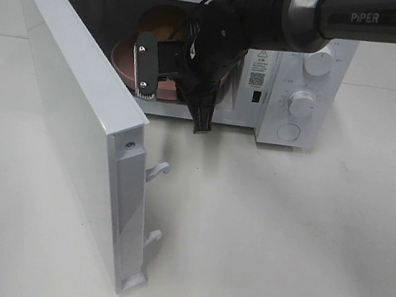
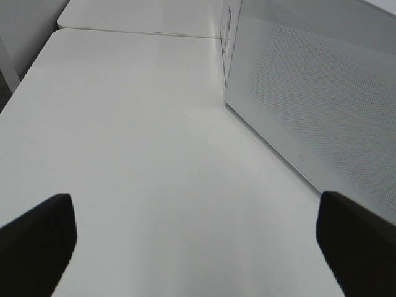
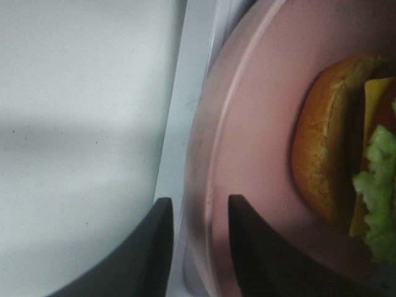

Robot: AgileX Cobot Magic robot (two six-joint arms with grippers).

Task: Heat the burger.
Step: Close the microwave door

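While our right tool (image 3: 199, 207), jaws slightly parted, straddles the rim of the round pink plate (image 3: 260, 124), we risk snagging it and dragging the glossy brown-bunned burger (image 3: 325, 142) out; left tool (image 2: 195, 232) gapes empty.

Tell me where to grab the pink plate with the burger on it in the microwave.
Pinch the plate by its front rim, coming straight in through the open front of the microwave. The rim is thin, raised and bare there, the burger sits further in, and the oven walls close off other sides. The right gripper straddles that spot.
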